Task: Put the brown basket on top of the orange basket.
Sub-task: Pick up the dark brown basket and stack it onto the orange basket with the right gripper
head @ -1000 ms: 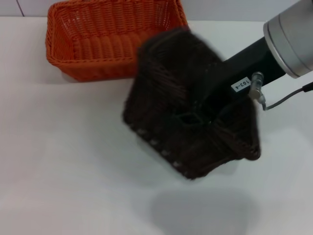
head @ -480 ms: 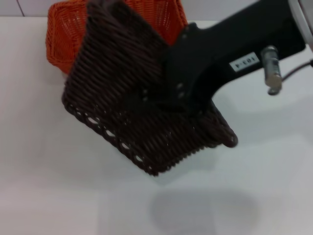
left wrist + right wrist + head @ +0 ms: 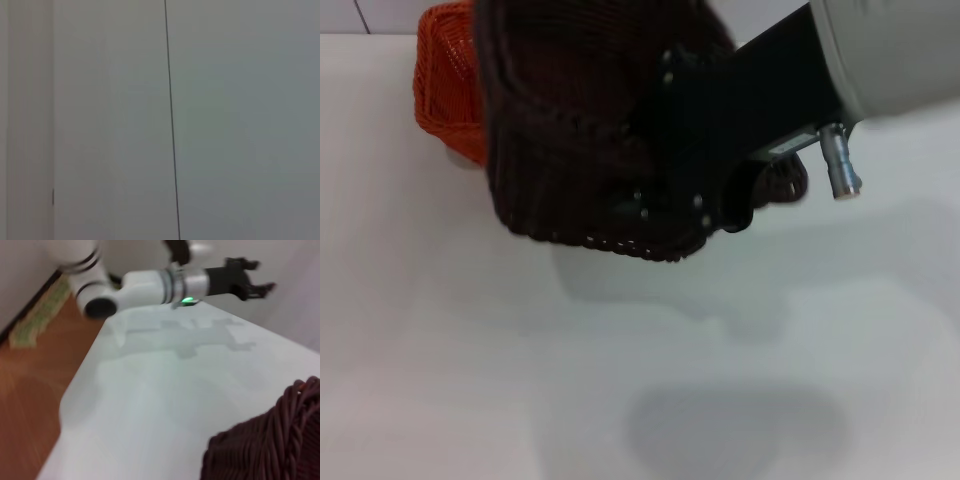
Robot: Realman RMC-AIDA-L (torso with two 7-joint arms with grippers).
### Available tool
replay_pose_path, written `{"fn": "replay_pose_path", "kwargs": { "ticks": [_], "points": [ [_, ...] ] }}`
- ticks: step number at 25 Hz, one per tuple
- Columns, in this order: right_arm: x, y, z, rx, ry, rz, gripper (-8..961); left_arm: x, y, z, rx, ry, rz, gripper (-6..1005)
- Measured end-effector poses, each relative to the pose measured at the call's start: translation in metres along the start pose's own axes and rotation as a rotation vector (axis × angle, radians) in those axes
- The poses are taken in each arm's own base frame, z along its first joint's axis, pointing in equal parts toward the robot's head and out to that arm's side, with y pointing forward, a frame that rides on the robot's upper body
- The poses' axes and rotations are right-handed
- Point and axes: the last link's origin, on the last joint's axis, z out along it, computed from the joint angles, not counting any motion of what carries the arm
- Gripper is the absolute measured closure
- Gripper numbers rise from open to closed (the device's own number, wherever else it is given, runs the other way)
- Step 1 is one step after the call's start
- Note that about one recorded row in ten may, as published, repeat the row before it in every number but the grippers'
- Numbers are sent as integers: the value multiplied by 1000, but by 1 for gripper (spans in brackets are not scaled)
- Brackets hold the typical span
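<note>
The brown basket (image 3: 570,130) hangs tilted in the air, held by my right gripper (image 3: 670,200), whose black body reaches in from the right. The fingertips are hidden against the weave. The basket covers most of the orange basket (image 3: 445,90), which stands at the table's far left; only its left end shows. I cannot tell whether the two touch. The brown basket's braided rim (image 3: 270,440) fills a corner of the right wrist view. My left gripper (image 3: 252,280) shows in that view, held off above the far side of the table, open and empty.
The white table (image 3: 470,380) stretches in front of the baskets, with the arm's shadow on it. In the right wrist view the table edge drops to a wooden floor (image 3: 30,405). The left wrist view shows only a plain wall (image 3: 225,125).
My right arm has carried the brown basket up and back to the left, turning it, from in front of the orange basket to over it.
</note>
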Motion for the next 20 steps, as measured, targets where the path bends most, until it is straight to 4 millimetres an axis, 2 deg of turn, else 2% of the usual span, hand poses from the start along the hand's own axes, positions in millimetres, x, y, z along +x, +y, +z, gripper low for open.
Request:
{"fn": "replay_pose_path", "kwargs": {
  "ticks": [2,3,5,6,7,9,12,13,16,17,20],
  "points": [
    [-2,4,3,9,13,-163,824,-1,0,-1,1,-3,-1,258],
    [-2,4,3,9,13,-163,823,-1,-1,-2,2,-6,0,258],
    [-4,10,7,5,37,-323,823,-2,-1,-3,2,-11,0,258],
    [-4,10,7,5,37,-323,823,-2,-1,-3,2,-11,0,258],
    [-1,14,12,9,71,-433,823,-3,0,-3,2,-16,-1,258],
    [0,13,14,24,89,-477,823,-4,0,-3,2,-22,-1,258],
    [13,10,29,131,190,-637,823,-9,1,-3,0,-58,-3,258],
    [13,10,29,131,190,-637,823,-9,1,-3,0,-58,-3,258],
    [27,6,41,206,289,-757,823,-13,2,-4,-1,-80,-4,258],
    [37,2,48,247,340,-831,823,-15,2,-5,-2,-94,-4,258],
    [48,-3,55,280,394,-905,823,-17,4,-5,-6,-113,-5,259]
  ]
}}
